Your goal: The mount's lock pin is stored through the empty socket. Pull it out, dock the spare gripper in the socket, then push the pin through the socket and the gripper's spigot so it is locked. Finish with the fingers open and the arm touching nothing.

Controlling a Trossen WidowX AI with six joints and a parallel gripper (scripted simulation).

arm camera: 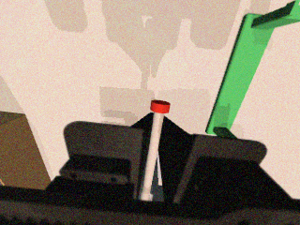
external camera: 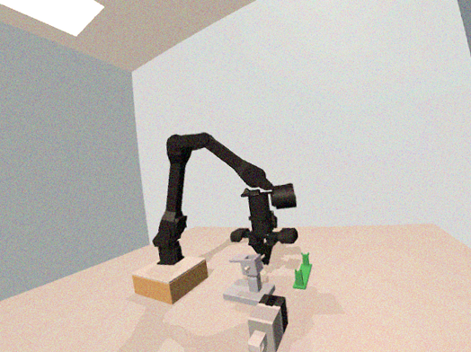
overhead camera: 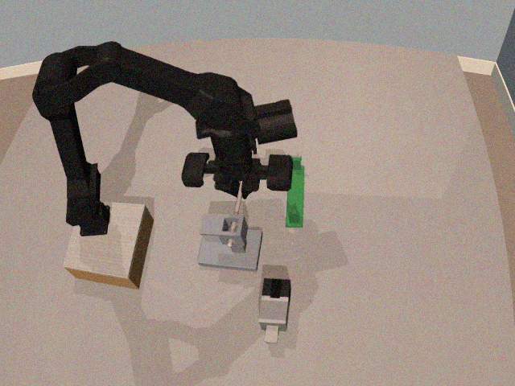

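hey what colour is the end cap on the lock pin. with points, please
The cap point(arm camera: 160, 107) is red, best seen in the wrist view.
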